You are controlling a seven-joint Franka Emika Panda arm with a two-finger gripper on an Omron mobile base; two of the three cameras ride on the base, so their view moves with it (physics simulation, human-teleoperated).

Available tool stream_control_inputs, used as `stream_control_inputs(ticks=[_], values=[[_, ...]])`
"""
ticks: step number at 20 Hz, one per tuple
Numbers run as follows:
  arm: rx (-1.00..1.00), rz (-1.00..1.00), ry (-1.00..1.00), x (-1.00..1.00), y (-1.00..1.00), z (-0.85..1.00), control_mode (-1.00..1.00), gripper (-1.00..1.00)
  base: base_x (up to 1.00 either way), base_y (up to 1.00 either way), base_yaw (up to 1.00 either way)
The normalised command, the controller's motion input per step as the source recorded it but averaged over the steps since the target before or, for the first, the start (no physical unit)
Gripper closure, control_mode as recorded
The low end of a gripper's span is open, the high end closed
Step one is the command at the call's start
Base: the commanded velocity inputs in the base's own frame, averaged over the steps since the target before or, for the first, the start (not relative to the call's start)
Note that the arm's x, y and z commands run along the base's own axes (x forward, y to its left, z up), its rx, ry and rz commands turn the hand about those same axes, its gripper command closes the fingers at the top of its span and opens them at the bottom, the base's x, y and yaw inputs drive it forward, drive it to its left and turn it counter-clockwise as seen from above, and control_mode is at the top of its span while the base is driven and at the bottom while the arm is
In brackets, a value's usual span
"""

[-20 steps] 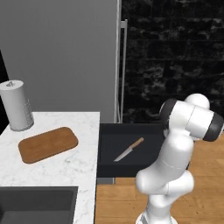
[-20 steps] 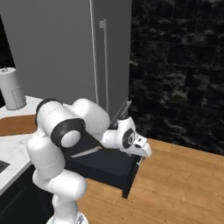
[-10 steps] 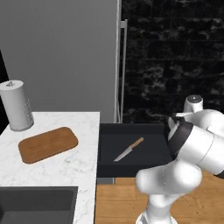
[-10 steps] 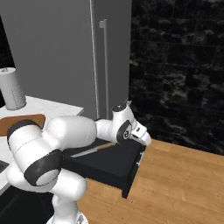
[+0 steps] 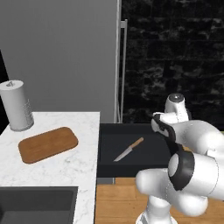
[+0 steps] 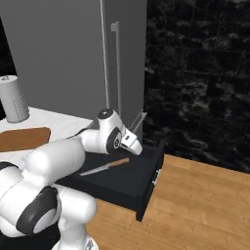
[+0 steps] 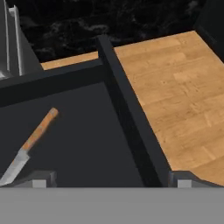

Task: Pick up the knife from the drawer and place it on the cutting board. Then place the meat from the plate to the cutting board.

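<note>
Pincer (image 7: 109, 178): we find its two tips spread wide apart with nothing between them, one tip over the dark floor of the drawer (image 7: 87, 140), the other past the drawer's front wall, over the wooden floor (image 7: 175, 87).

Knife (image 7: 30, 144): we note it flat on the drawer's bottom, apart from the pincer, wooden handle toward the drawer's outer end, blade toward the worktop (image 5: 65, 162).

Drawer: we log it pulled out beyond the worktop's end, beside the tall grey cabinet (image 5: 61, 57).

Cutting board (image 5: 48, 144): we see it flat on the white marble worktop, bare, between the drawer and the back left corner.

Paper towel roll (image 5: 16, 105): upright at the worktop's back left corner, near the board.

Sink basin (image 5: 37, 205): sunk in the worktop's front edge.
</note>
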Motion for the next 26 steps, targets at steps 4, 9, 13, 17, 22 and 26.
stream_control_inputs(ticks=[4,9,13,17,22,26], values=[[0.25,0.13,0.19,0.68,0.96,-0.13,-1.00,-1.00,0.00,0.00,0.00],[0.17,0.15,0.29,0.77,0.58,-0.28,-1.00,-1.00,0.00,0.00,0.00],[-0.17,0.00,0.23,0.20,0.38,-0.51,-1.00,-1.00,0.00,0.00,0.00],[0.07,0.00,0.09,0.22,0.06,-0.76,-1.00,-1.00,0.00,0.00,0.00],[0.17,0.00,-0.03,0.22,0.00,-0.78,-1.00,-1.00,0.00,0.00,0.00],[0.00,0.00,-0.10,0.42,0.00,-0.50,-1.00,-1.00,0.00,0.00,0.00]])
